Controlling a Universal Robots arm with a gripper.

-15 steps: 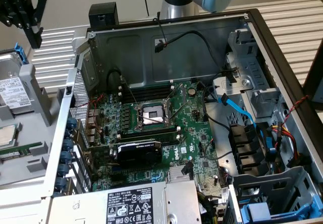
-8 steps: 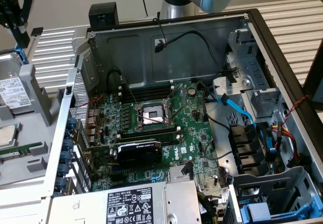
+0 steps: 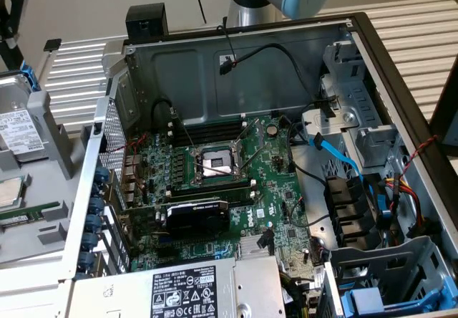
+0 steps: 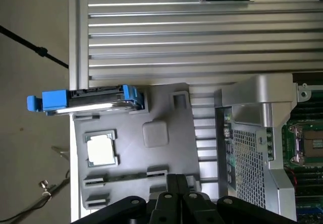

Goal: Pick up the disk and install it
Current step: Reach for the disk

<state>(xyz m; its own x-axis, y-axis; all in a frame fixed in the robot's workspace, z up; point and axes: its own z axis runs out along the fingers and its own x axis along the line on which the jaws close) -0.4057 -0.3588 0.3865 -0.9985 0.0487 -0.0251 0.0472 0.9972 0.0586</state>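
Disk [image 4: 93, 99] first, operator: you would have found it standing on edge in its blue carrier at the back of the grey holder tray [image 4: 166, 118], one blue tab jutting past the tray's outer edge. In the exterior view the disk [image 3: 18, 128] sat at the exterior view's left, white label showing, outside the open computer case [image 3: 236, 60].

Nearest your wrist camera, the gripper [image 4: 176, 193] hung above the tray's near edge, its dark fingers drawn together and holding nothing, well apart from the disk. Just beyond it lay the small square CPU chip [image 4: 102, 151] in its recess, with a blank grey square pad [image 4: 155, 133] beside it, then the disk behind both.

The tray rested on the ribbed aluminium worktop [image 4: 192, 32], beside the case's perforated rear panel [image 4: 247, 153]. Inside the case you saw the green motherboard [image 3: 236, 189], the empty CPU socket [image 3: 217, 162], the power-supply box [image 3: 193, 289] at the near edge, and the blue-lined drive bay [image 3: 379, 300] at the near corner on the exterior view's right.
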